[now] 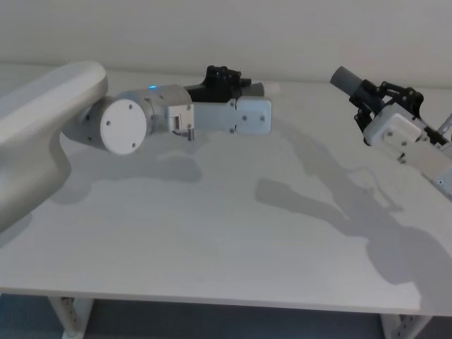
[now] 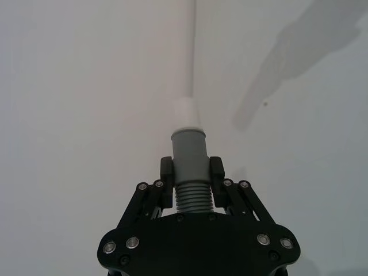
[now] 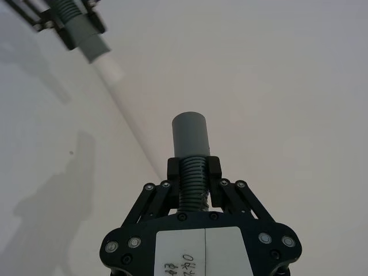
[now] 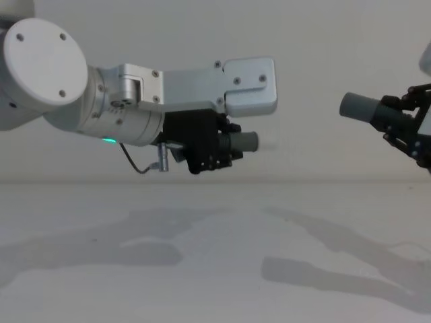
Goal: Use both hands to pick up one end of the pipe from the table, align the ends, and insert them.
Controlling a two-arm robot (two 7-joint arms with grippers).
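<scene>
Matte white worktop (image 1: 212,233) spreads beneath both arms, crossed by their grey shadows. Above it the left pincer (image 2: 191,172) is clenched on one pipe piece (image 2: 190,146). Its two black fingers (image 2: 167,172) press on either side of the tube's ribbed stretch. A smooth grey sleeve runs straight out past the fingertips, ending in a narrower, paler tip (image 2: 187,112).

The right pincer (image 3: 194,172) is also up in the air and clenched on the other pipe piece (image 3: 191,138). The ribbed part is caught between its fingers, and a plain grey round end (image 3: 190,117) stands out ahead of them.

Seen from the chest, the paler tip points away from the left pincer toward the right pincer. The round end faces back at it from a somewhat higher level than the left pincer. The two ends are well apart, with open air between them, and both pieces are held off the worktop.

In the right wrist view the left pincer shows farther off, beyond the right pincer's fingertips and to one side, its paler tip slanting toward the round end.
</scene>
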